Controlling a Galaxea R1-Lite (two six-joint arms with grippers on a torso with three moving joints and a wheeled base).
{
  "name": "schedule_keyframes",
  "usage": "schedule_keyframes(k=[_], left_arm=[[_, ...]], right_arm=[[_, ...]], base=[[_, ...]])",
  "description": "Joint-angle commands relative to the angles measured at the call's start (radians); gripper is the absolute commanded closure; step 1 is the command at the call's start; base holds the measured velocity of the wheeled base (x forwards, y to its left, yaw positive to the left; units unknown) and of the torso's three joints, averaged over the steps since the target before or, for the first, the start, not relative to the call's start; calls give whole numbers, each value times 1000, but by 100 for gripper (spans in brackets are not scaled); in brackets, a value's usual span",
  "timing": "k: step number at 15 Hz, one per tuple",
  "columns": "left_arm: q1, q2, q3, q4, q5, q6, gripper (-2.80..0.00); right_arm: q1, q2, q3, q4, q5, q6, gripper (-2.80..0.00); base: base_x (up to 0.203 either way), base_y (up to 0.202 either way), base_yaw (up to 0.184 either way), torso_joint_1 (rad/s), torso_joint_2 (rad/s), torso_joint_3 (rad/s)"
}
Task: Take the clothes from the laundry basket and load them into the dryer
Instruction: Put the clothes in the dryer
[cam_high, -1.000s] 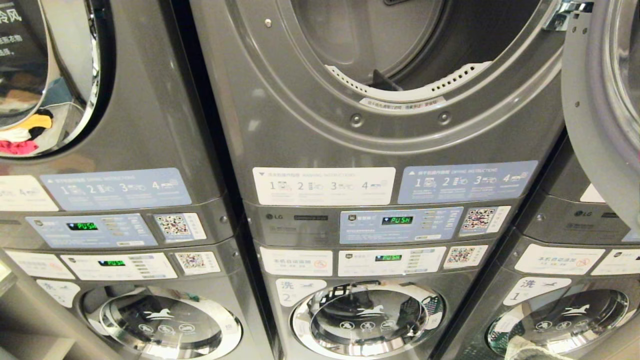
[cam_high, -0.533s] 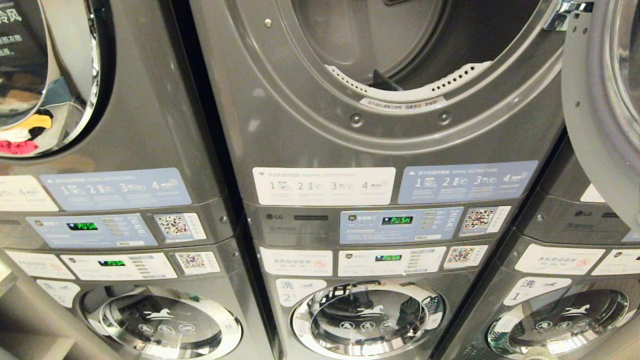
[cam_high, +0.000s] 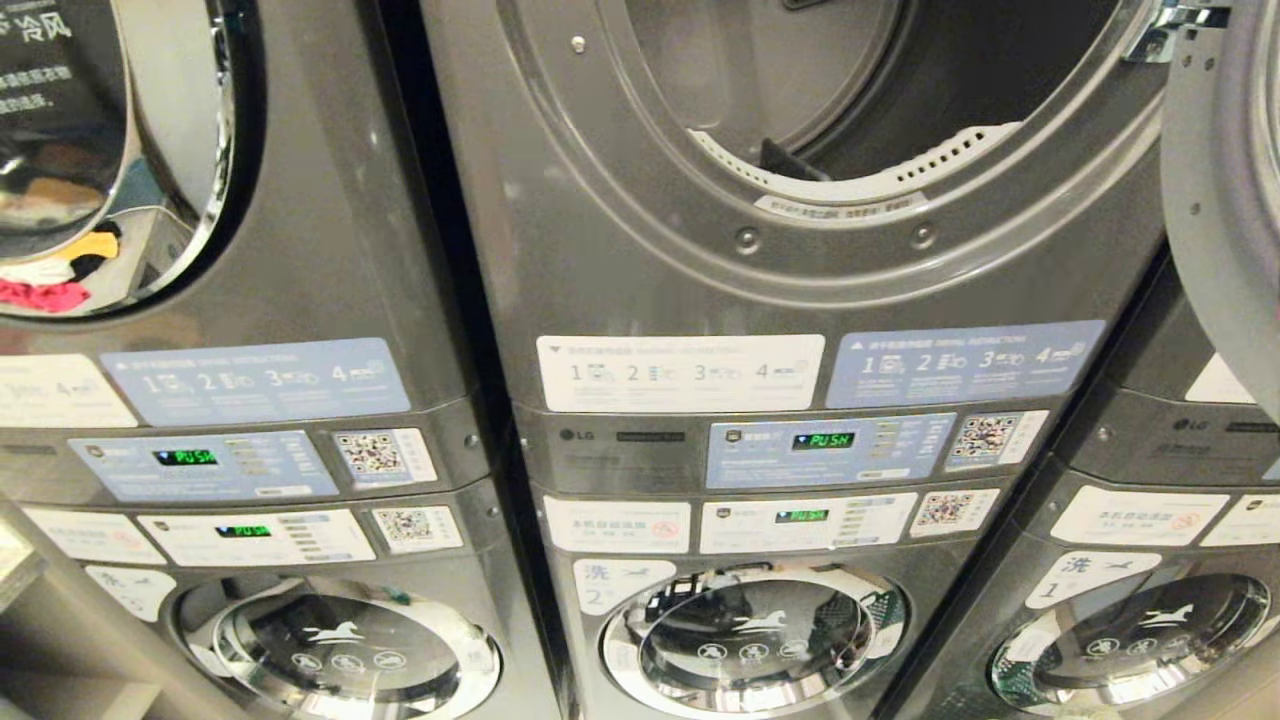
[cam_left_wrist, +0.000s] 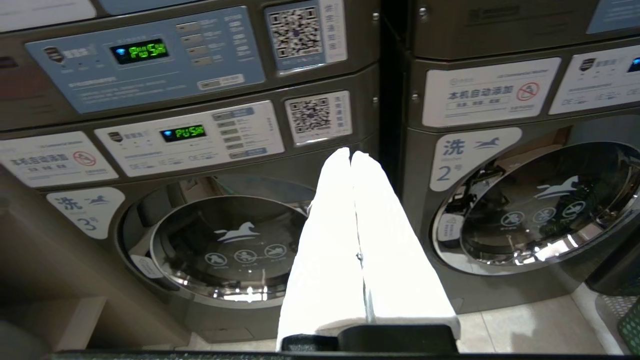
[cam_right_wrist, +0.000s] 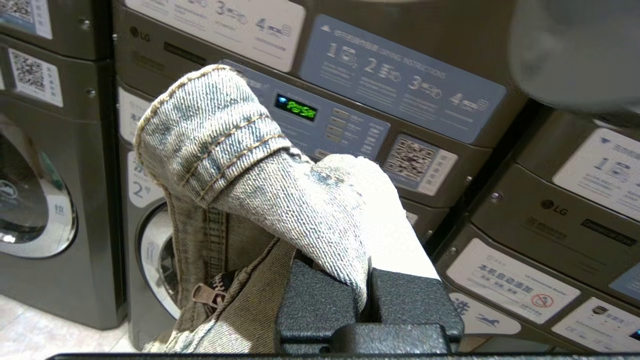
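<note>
The middle dryer (cam_high: 700, 290) stands open. Its dark drum mouth (cam_high: 880, 70) is at the top of the head view, and its door (cam_high: 1215, 200) is swung out to the right. Neither arm shows in the head view. A pair of faded denim jeans (cam_right_wrist: 215, 130) is draped over my right gripper (cam_right_wrist: 357, 170), which is shut on it and held in front of the middle stack's control panels. My left gripper (cam_left_wrist: 350, 153) is shut with nothing in it, facing the lower washers. A sliver of the green laundry basket (cam_left_wrist: 631, 327) shows on the floor.
Grey stacked machines stand to the left (cam_high: 250, 300) and right (cam_high: 1180, 440) of the middle one. Round washer doors (cam_high: 750, 640) sit below the control panels (cam_high: 830, 450). Pale floor tiles (cam_left_wrist: 525, 330) lie in front, and a wooden shelf (cam_left_wrist: 45, 280) stands at the far left.
The whole head picture has shifted slightly to the right, so the camera moved. A scrap of pale denim at its bottom edge has dropped out of sight.
</note>
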Motion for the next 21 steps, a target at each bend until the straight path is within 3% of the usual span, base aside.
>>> schedule_keyframes(k=[1, 7, 11, 21], left_arm=[[1, 2, 2, 0, -1, 1, 0], [1, 2, 2, 0, 0, 2, 0], [1, 2, 2, 1, 0, 2, 0], [1, 2, 2, 0, 0, 7, 0]], right_arm=[[0, 0, 0, -1, 1, -5, 0], [0, 0, -1, -1, -15, -8, 0], [0, 22, -21, 1, -107, -6, 0], [-3, 368, -269, -2, -124, 6, 0]], base=[[0, 198, -3, -1, 7, 2], [0, 194, -1, 4, 0, 1], [0, 171, 0, 1, 4, 2], [30, 0, 0, -1, -2, 0]])
